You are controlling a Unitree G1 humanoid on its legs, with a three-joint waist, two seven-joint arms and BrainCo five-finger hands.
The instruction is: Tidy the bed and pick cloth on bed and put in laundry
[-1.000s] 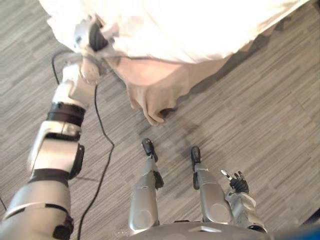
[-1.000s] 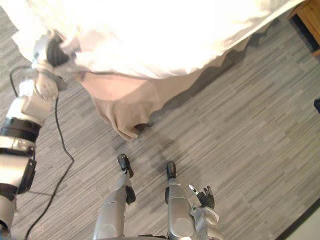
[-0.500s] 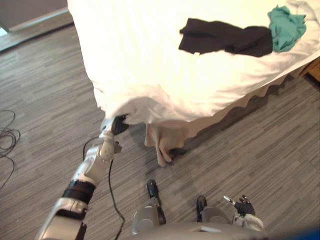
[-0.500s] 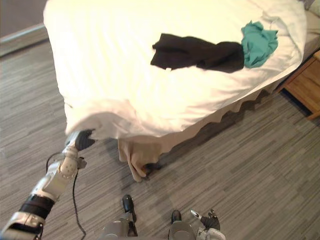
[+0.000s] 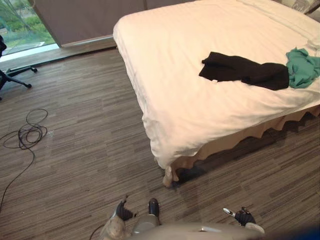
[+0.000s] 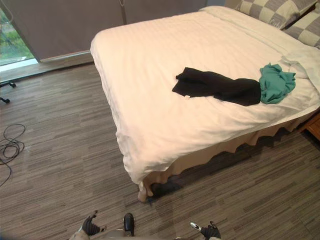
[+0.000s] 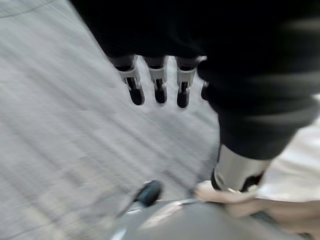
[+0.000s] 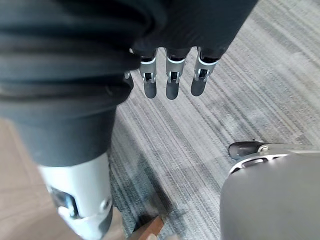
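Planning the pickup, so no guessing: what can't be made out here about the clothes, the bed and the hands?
- Black cloth and teal cloth, right eye view: bunched up, so the kind of garment is unclear.
- Pillows, right eye view: cut off by the top edge.
- Space under the bed: hidden by the beige skirt.
- Left wrist view: motion blur; the pale cloth past the left hand cannot be identified.

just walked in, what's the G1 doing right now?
Nothing is being handled. The robot stands by a corner of the bed with its left hand and right hand hanging open and empty at its sides. A black garment and a teal cloth lie side by side on the cover, not yet picked up.
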